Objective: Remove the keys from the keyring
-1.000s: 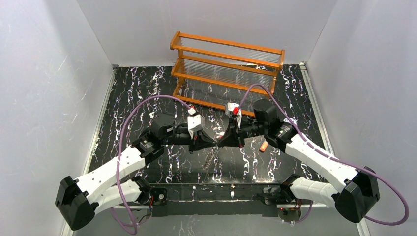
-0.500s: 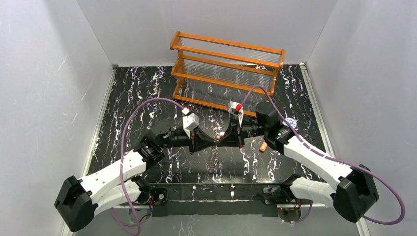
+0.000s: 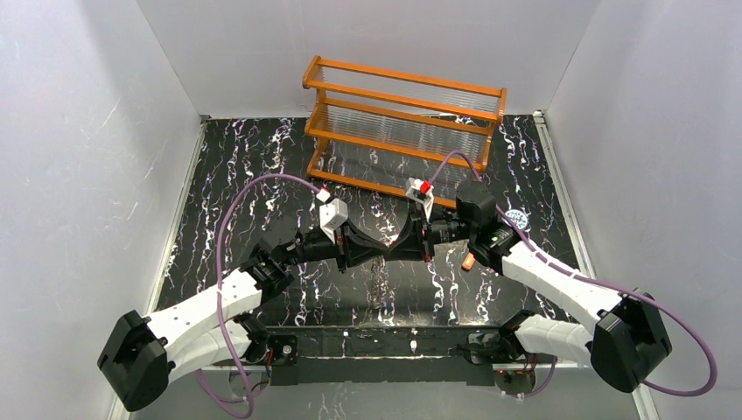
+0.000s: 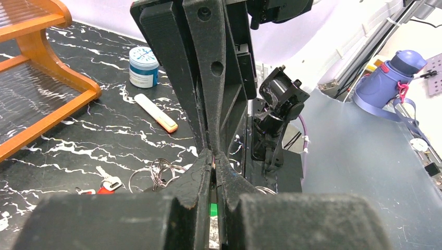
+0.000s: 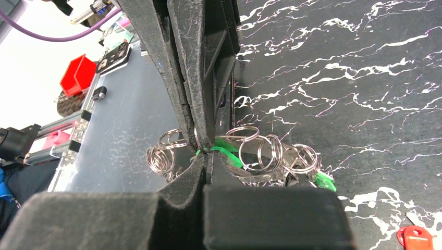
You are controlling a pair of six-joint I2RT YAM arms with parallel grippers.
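Centrally, toward the near edge of the black marbled bench (image 3: 262, 175): left gripper (image 4: 212, 158) and right gripper (image 5: 204, 160), tip to tip, each pinched tight on a thin wire loop of the keyring (image 5: 255, 153), a bunch of silvery split rings directly beneath the tips; whether the bunch is clear of the bench cannot be told. Keys: green-headed keys (image 5: 225, 155) among the rings, one at the pinch; one red-headed key (image 5: 414, 237) lying apart on the bench. Also, orange wooden rack (image 3: 402, 114) at the far edge.
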